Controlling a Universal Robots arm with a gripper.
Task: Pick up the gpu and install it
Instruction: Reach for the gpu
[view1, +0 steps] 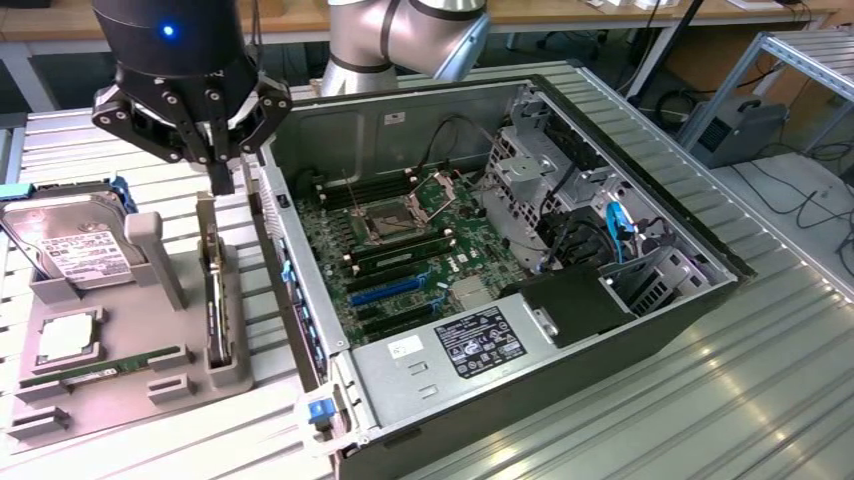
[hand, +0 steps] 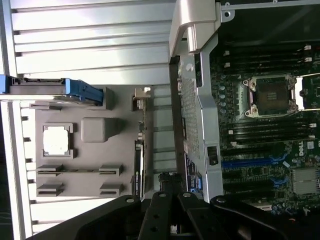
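Observation:
The gpu (view1: 214, 295) stands on edge in a slot of the grey holder tray (view1: 127, 395), at the exterior view's left of the open computer case. In the wrist view the gpu (hand: 138, 167) appears as a thin dark edge, with a silver bracket end toward the far side of the tray. My gripper (view1: 222, 178) hangs above the far end of the card, beside the case wall, not touching it. The fingers are shut together with nothing between them. The gripper (hand: 169, 186) tips sit just over the card's far end.
The open case (view1: 534, 390) shows its motherboard (view1: 400, 250) with blue slots and a CPU socket. A hard drive (view1: 74, 245), a CPU chip (view1: 67, 340) and a RAM stick (view1: 100, 368) also rest on the tray. The case wall (view1: 274, 230) stands close beside the gripper.

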